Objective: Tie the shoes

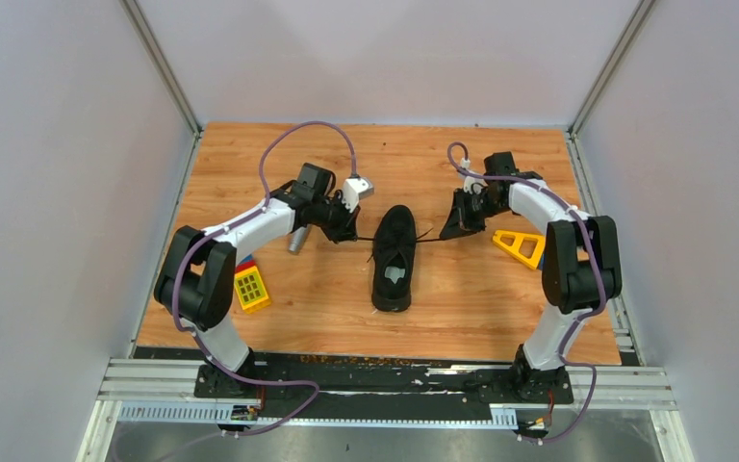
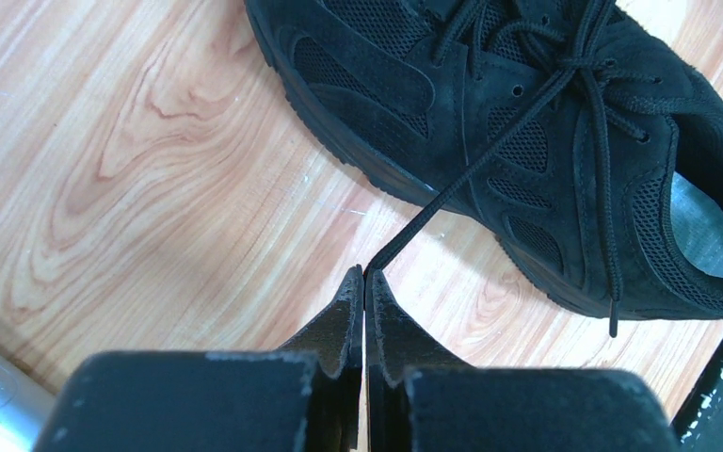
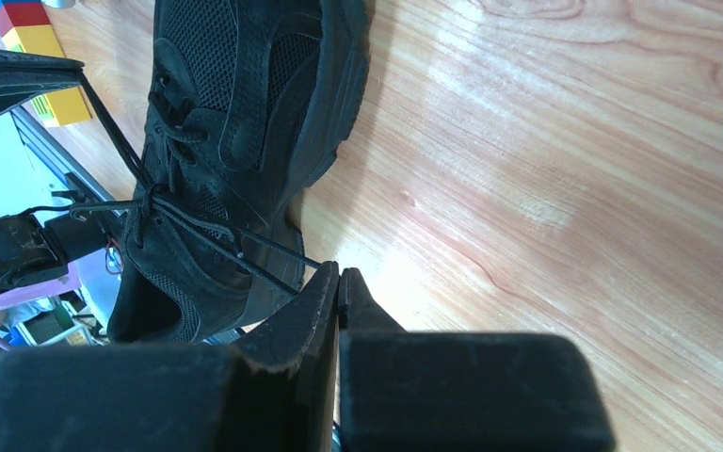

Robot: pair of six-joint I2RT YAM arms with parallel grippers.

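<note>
The black sneaker (image 1: 394, 258) lies mid-table, toe away from the arms, its pale insole showing at the heel opening. My left gripper (image 1: 351, 234) is just left of the shoe, shut on a black lace (image 2: 452, 188) that runs taut from its tips (image 2: 365, 275) up to the crossed laces. My right gripper (image 1: 454, 229) is just right of the shoe, shut on the other lace (image 3: 273, 254), which runs taut from its tips (image 3: 337, 271) to the shoe (image 3: 235, 122). The laces cross at the middle of the shoe (image 2: 565, 122).
A silver microphone (image 1: 298, 240) lies under the left arm. A yellow grid block (image 1: 251, 287) with red and blue blocks sits near the left. A yellow triangular frame (image 1: 521, 245) lies right of the right gripper. Grey walls enclose the wooden table (image 1: 327, 298).
</note>
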